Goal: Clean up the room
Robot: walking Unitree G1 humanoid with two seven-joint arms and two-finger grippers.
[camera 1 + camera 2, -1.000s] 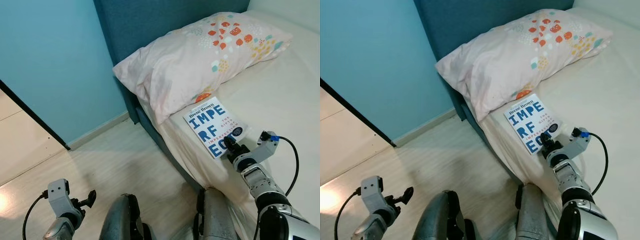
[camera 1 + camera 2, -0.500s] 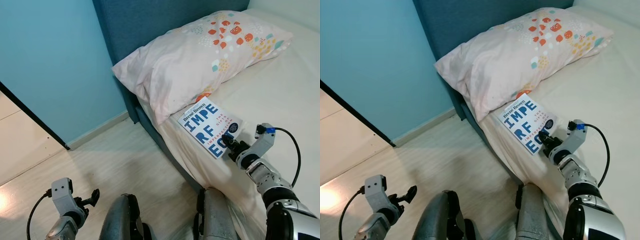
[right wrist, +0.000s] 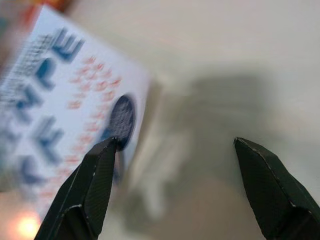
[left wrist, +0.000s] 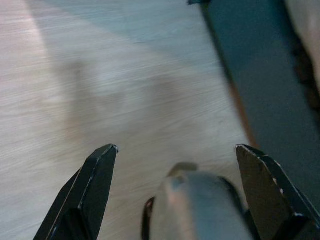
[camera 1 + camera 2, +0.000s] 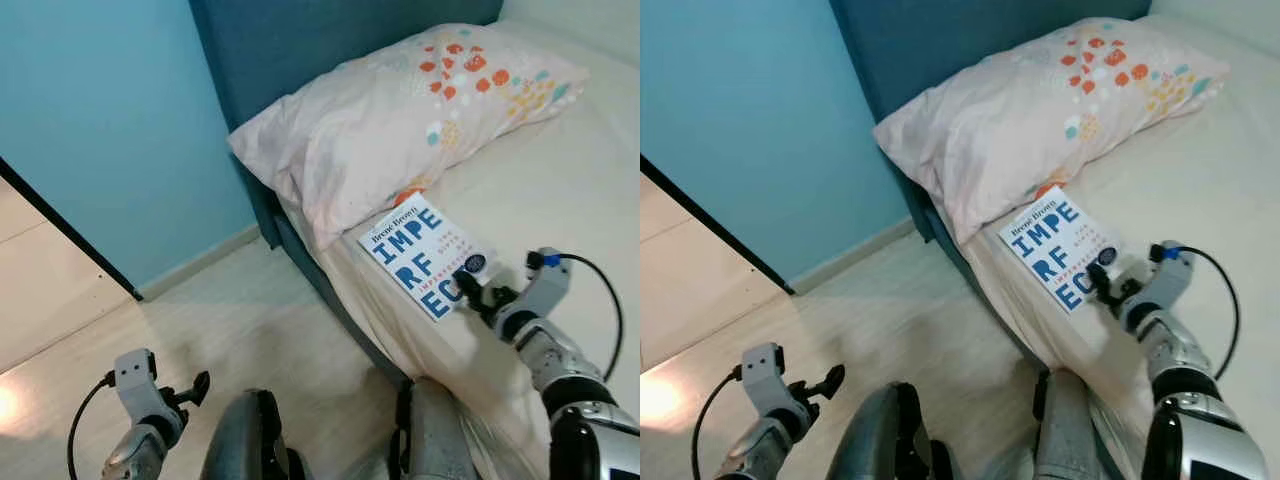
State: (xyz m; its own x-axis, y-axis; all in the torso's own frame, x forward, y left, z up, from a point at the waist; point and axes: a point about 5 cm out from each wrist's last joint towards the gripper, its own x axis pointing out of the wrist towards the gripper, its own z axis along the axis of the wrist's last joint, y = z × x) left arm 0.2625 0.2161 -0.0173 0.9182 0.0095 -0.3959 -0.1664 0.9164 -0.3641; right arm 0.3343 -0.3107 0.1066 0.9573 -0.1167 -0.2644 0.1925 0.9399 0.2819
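I'm drawing the right gripper [image 5: 478, 295] away from the book [image 5: 424, 256], lying on the bed [image 5: 560, 190] below the pillow [image 5: 400, 110]. Fingers wide; one looks over the cover, though it's blurry. Next: leave the book there and move clear.

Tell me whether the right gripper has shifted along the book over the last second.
Yes. The right gripper, fingers open, has slid from the book's near corner toward its right edge, farther onto the mattress.

The book [image 3: 60, 105] is blurred in the right wrist view, its cover cut by the edge.
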